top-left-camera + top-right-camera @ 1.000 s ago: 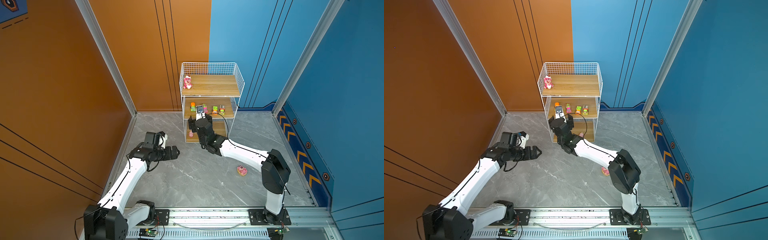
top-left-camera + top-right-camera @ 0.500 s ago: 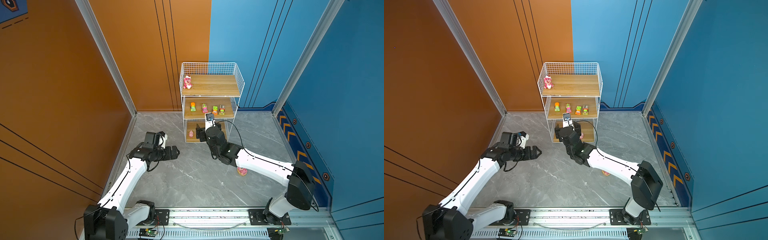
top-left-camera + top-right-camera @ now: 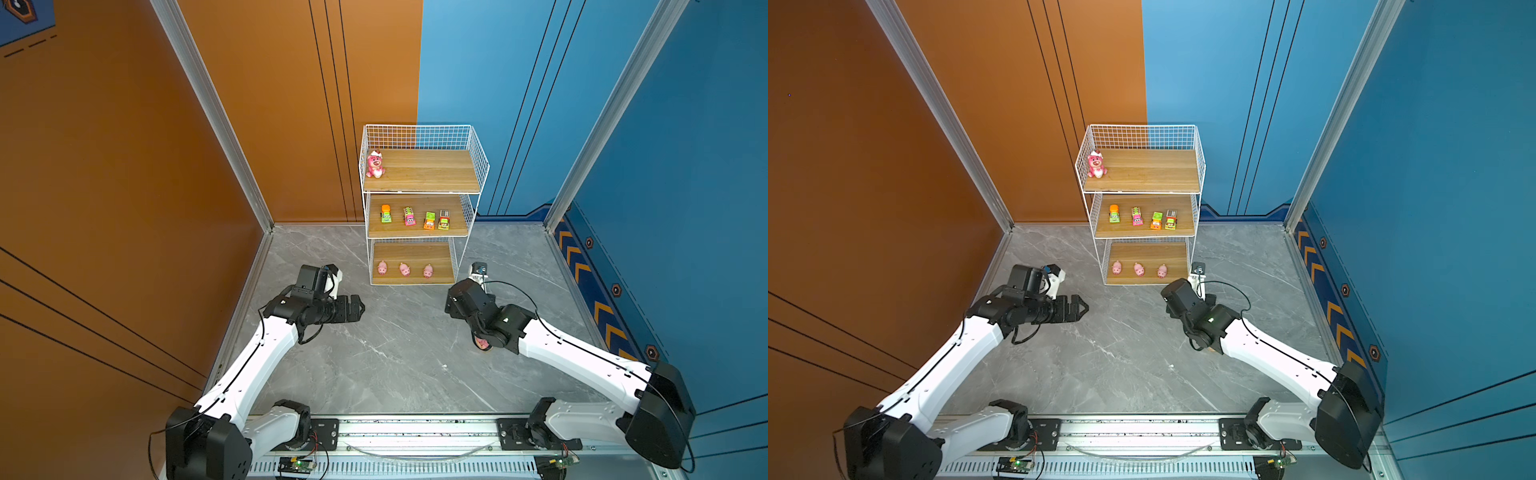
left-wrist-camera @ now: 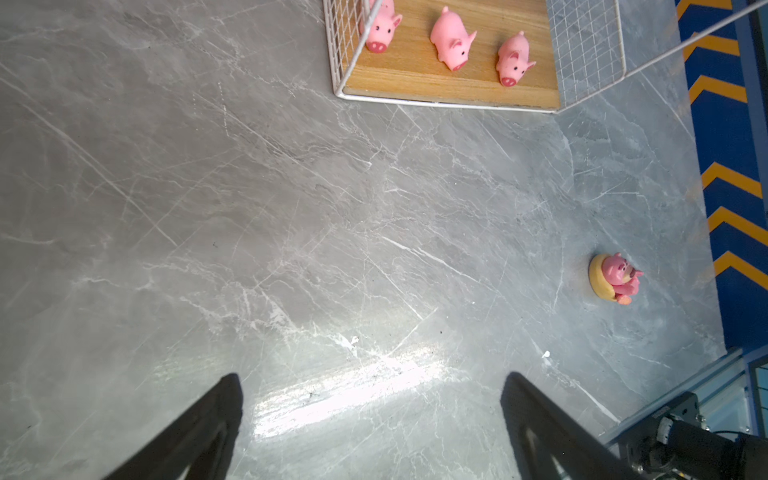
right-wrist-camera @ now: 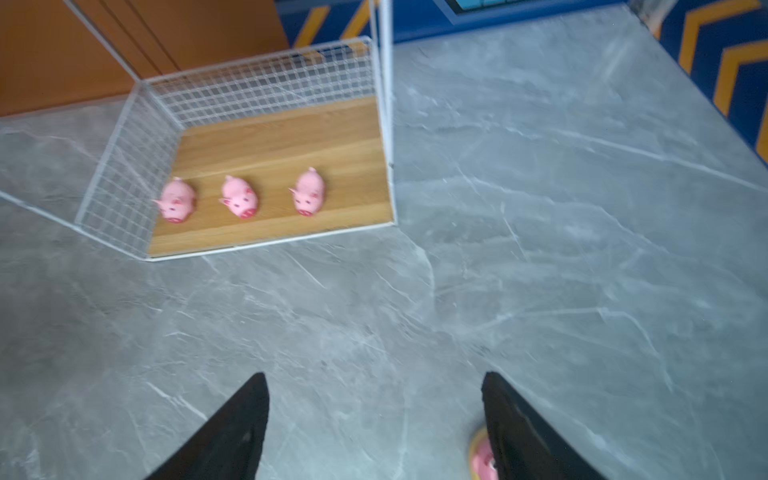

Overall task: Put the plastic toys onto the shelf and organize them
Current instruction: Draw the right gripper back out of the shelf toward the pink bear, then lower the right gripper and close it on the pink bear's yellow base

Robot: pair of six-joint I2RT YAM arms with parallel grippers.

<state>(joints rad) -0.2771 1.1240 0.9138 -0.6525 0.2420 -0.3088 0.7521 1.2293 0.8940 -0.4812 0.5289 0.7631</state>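
The right gripper (image 5: pixel 374 376) hangs well above the grey floor (image 3: pixel 395 353) with its jaws apart and nothing between them but bare stone; it points toward the shelf (image 3: pixel 428 170); the last loose toy, the pink bear on a tan base (image 5: pixel 480 459), shows just beside one finger, back near that finger's root rather than ahead of the tips; in a top view it lies almost hidden under the right wrist (image 3: pixel 482 344); so my judgement is that the hand must draw back and drop rather than reach on; the base is round, with no long axis to line up with; whether the toy stands or lies tipped I cannot settle; the left gripper (image 4: pixel 372 376), jaws wide and empty, is well apart from it across the floor, so the right arm is plainly the nearer; on the shelf, the three pigs (image 3: pixel 404 269) sit in a row on the bottom board, the four vehicles (image 3: pixel 409 217) on the middle one, and another pink bear (image 3: pixel 375 164) at the top board's left end; a second ago the right arm reached into the shelf's front, covering the lower tiers, and the floor bear lay in the open; now the arm has come back over that bear and the pigs show; the left arm has not moved
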